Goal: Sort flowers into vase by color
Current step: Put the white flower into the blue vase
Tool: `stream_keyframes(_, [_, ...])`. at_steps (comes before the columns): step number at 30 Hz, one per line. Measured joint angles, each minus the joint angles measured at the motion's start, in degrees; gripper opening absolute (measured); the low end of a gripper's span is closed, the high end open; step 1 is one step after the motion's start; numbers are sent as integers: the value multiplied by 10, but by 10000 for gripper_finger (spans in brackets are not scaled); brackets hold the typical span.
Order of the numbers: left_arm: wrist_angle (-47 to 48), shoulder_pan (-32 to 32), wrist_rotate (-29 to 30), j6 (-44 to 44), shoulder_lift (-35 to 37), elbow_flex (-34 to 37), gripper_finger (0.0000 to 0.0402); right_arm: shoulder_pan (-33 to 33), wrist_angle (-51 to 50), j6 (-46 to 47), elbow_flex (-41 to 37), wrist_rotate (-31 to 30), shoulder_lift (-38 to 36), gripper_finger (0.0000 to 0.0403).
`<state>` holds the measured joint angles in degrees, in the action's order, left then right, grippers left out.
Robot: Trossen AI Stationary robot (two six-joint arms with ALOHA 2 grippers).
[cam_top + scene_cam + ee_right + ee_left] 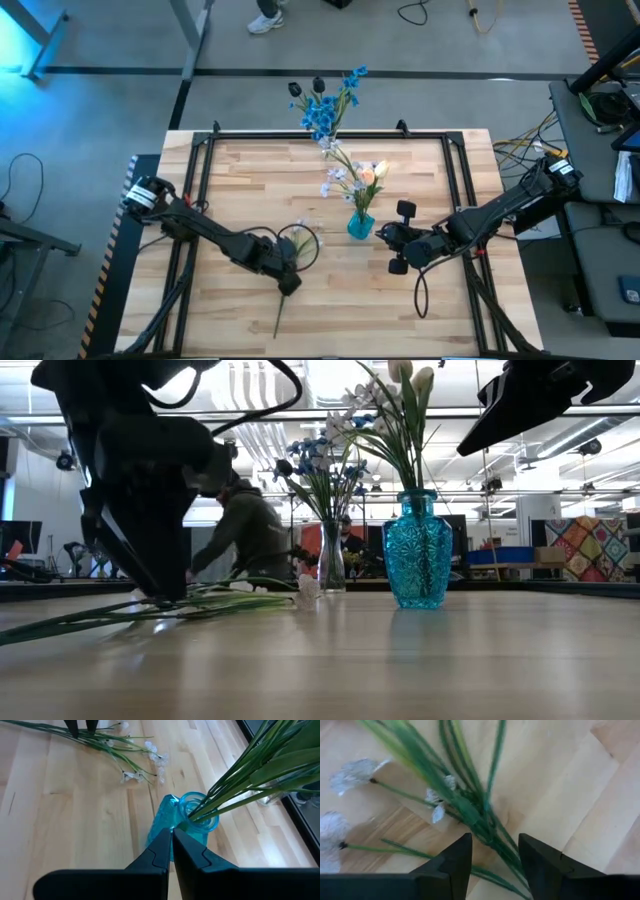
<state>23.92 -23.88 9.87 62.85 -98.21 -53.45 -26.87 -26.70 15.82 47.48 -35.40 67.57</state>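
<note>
From above, left gripper (289, 283) low over a white-flowered stem (297, 262) lying at six o'clock on the table (250, 190), blue vase (360, 226) centre, clear vase (327, 140) at twelve, right gripper (397, 247) beside the blue vase, low view, person (243, 530) behind, left wrist, fingers (453, 862) parted astride the stem, right wrist, fingers (161, 851) pressed together, empty.

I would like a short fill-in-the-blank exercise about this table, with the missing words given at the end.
1. The turquoise vase stands on the wooden ____.
2. The white flower stem is lying flat between the fingers of the ____ gripper.
3. The blue flowers stand in a ____ glass vase at the far edge.
4. The right gripper has its fingers ____.

Missing words: table; left; clear; shut
</note>
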Motion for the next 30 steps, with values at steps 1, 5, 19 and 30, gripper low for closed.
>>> stream_keyframes(1, [-5, 0, 0, -5, -2, 0, 144, 0, 0, 1, 0, 0, 0, 12])
stream_keyframes(5, [-10, -4, 5, -19, -10, 1, 107, 0, 0, 1, 0, 0, 0, 12])
stream_keyframes(19, [46, -90, 137, -54, 102, 8, 3, -7, 70, -5, -25, -1, 0, 12])
stream_keyframes(30, [-61, -191, 356, -168, 186, 18, 1, -29, 284, -90, -93, 13, 0, 18])
